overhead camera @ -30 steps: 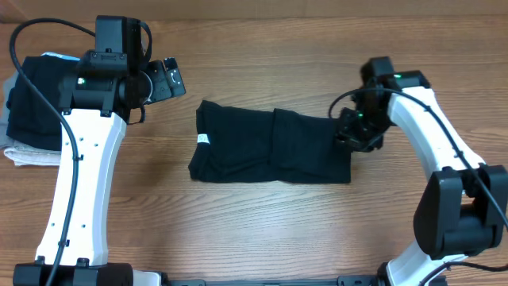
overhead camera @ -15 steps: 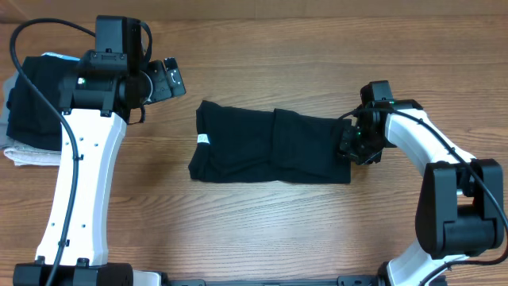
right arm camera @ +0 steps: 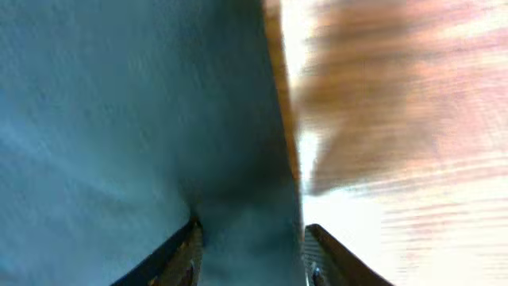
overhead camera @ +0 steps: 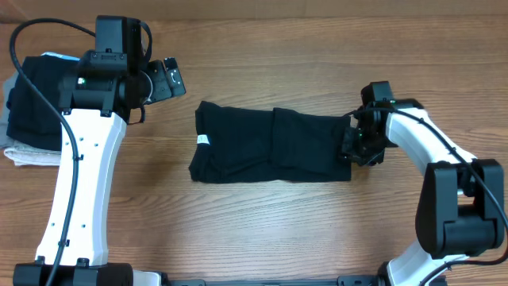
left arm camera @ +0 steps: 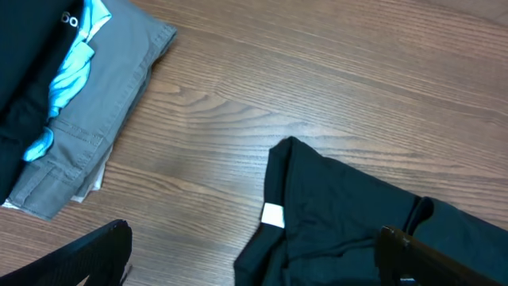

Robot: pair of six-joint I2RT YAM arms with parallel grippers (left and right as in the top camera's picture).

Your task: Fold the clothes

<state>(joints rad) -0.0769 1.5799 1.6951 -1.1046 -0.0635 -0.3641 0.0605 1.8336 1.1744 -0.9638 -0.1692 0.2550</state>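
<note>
Wooden table (overhead camera: 262,230) carries the black T-shirt (overhead camera: 270,147) at its middle, already folded lengthwise into a long band; by my reckoning the cross folds remain. A stack of other garments (overhead camera: 32,127) sits at far left. The right gripper (overhead camera: 354,144) straddles the band's right hem, though I cannot tell whether it pinches. The left gripper (overhead camera: 165,78) hangs spread beside the stack. The shirt's white label (overhead camera: 202,140) shows at its left end.
</note>
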